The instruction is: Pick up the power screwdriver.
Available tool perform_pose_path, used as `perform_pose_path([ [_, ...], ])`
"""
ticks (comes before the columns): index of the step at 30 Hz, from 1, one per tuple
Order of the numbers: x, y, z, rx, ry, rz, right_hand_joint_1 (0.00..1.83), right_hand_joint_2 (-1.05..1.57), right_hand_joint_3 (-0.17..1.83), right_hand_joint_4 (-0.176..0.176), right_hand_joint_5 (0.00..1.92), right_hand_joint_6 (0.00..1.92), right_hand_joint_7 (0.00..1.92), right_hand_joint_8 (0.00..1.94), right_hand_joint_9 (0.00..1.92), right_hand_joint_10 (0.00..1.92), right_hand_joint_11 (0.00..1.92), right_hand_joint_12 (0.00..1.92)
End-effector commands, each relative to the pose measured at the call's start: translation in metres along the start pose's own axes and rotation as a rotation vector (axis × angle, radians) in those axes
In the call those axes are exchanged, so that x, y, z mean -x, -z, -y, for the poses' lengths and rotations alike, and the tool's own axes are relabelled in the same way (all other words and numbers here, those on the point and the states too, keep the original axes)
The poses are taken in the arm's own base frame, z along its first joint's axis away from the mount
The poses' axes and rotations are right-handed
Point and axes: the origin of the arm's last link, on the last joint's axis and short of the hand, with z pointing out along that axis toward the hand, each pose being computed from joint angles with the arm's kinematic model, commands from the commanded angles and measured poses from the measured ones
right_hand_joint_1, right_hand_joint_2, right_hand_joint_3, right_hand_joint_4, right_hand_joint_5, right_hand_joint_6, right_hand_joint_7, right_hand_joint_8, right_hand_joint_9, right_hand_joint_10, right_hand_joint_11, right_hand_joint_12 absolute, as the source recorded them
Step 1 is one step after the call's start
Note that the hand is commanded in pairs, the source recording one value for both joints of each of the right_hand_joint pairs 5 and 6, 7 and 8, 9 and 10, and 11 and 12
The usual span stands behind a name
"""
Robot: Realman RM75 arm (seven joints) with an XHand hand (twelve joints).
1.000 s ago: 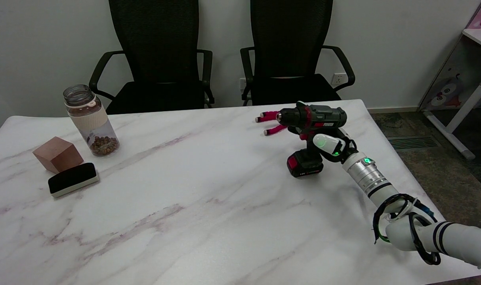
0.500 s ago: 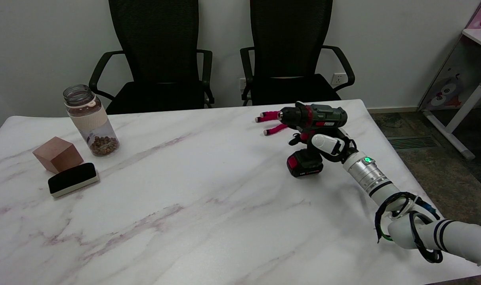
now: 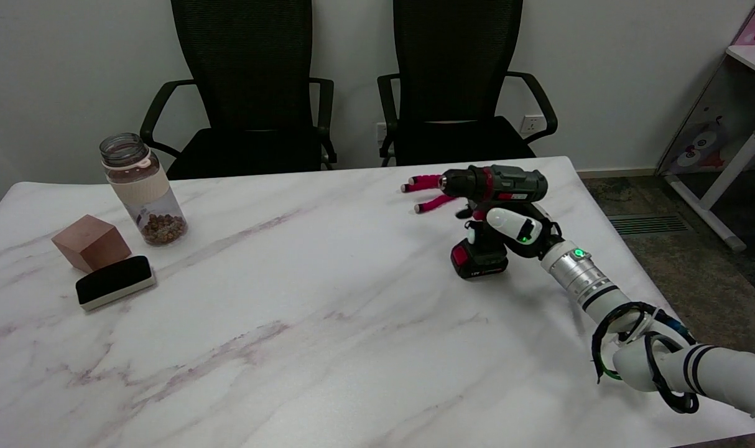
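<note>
1. The power screwdriver (image 3: 494, 186) stood upright near the table's (image 3: 290, 323) far right corner, its battery base resting on the marble top and its chuck pointing toward the left edge.
2. The right hand (image 3: 508, 225) was open around the screwdriver's handle, just below the dark green body, not yet grasping it; a white finger showed on the front of the handle above the battery pack.
3. The battery pack appeared to sit on the tabletop; whether it was fully in contact could not be told for certain.
4. The right arm (image 3: 607, 305) reached in from the near right corner, with black cables looped around its wrist section.
5. A pink flexible tripod (image 3: 428, 193) lay just behind the screwdriver's chuck, near the far edge.
6. Near the far left corner stood a clear bottle (image 3: 140, 190) with a beige band and brown contents at its bottom.
7. A brown cube (image 3: 91, 242) sat just beside the bottle, toward the left edge.
8. A black and white eraser block (image 3: 114, 282) lay touching or nearly touching the cube, on its near side.
9. Two black office chairs (image 3: 247, 93) stood beyond the far edge.
</note>
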Motion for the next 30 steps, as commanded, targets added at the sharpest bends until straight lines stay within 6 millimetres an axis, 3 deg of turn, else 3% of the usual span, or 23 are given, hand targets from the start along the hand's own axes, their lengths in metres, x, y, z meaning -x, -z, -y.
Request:
perform_pose_path([
  [1,-0.005,-0.002,-0.008,0.067,-0.022,-0.028,0.95,-0.06,1.12,0.020,0.57,0.57,0.57,0.57,1.16,1.16,1.50,1.50],
  [2,-0.005,-0.003,-0.008,0.068,-0.023,-0.029,0.95,-0.03,1.12,0.023,0.61,0.61,0.61,0.61,1.19,1.19,1.53,1.53],
  [3,-0.005,-0.004,-0.008,0.070,-0.023,-0.030,0.94,-0.01,1.12,0.066,0.63,0.63,0.63,0.63,1.20,1.20,1.55,1.55],
  [4,-0.005,-0.005,-0.008,0.072,-0.023,-0.031,0.93,0.02,1.12,0.176,0.65,0.65,0.65,0.65,1.22,1.22,1.56,1.56],
  [12,-0.003,-0.014,-0.003,0.061,-0.017,-0.026,0.93,0.16,1.13,0.176,0.78,0.78,0.78,0.78,1.33,1.33,1.65,1.65],
  [13,-0.002,-0.014,-0.002,0.058,-0.017,-0.025,0.92,0.17,1.14,0.042,0.80,0.80,0.80,0.80,1.34,1.34,1.65,1.65],
  [14,-0.002,-0.015,-0.001,0.055,-0.017,-0.022,0.91,0.16,1.15,0.002,0.82,0.82,0.82,0.82,1.35,1.35,1.66,1.66],
  [17,0.001,-0.018,0.001,0.046,-0.021,-0.014,0.89,0.13,1.18,0.023,0.86,0.86,0.86,0.86,1.37,1.37,1.67,1.67],
  [22,0.006,-0.021,0.004,0.034,-0.034,-0.002,0.88,0.21,1.09,-0.019,1.23,1.23,1.23,1.23,1.50,1.50,1.76,1.76],
  [27,0.010,-0.025,0.007,0.025,0.008,0.023,0.88,0.22,1.03,-0.041,1.43,1.43,1.43,1.43,1.70,1.70,1.88,1.88],
  [30,0.015,-0.029,0.010,0.025,0.050,0.062,0.88,0.24,0.95,-0.004,1.68,1.68,1.68,1.68,1.79,1.79,1.89,1.89],
])
